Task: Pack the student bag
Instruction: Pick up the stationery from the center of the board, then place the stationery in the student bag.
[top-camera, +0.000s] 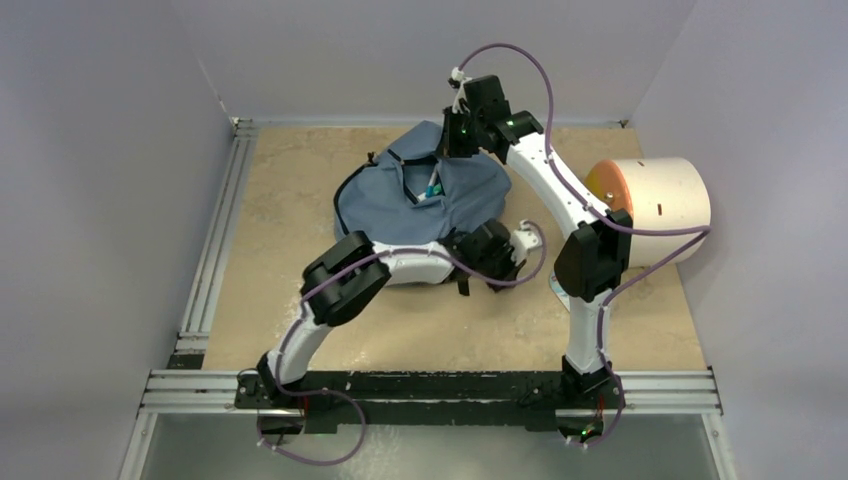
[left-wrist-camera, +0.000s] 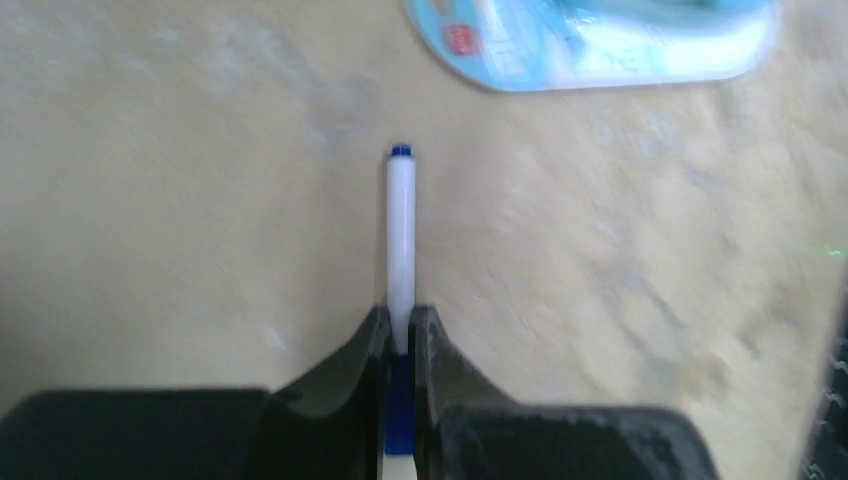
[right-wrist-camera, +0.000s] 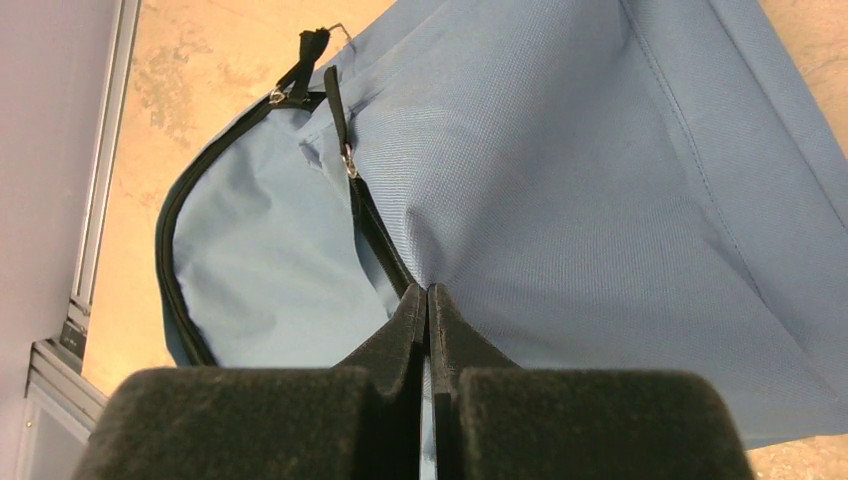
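Marker work sits at the left: the left gripper (left-wrist-camera: 400, 320) has its jaws pinched narrow on the blue end of a white marker (left-wrist-camera: 400, 230), whose barrel points out over the table (left-wrist-camera: 150, 220) toward a pale blue blister pack (left-wrist-camera: 590, 40). I judge the step to be carrying that marker into the student bag (top-camera: 372, 205), which lies mid-table, just beyond the left wrist. Done well, this means a firm pinch, the marker brought tip-first over the zipper opening, and release only once it is past the edge. The right gripper (right-wrist-camera: 428, 300) is clamped on the bag's fabric beside the zipper, lifting the mouth, and it should hold that tension. The pack carries a small red patch, probably a logo, too blurred to read. Neither the bag nor the white cylinder (top-camera: 660, 195) at right shows legible writing.
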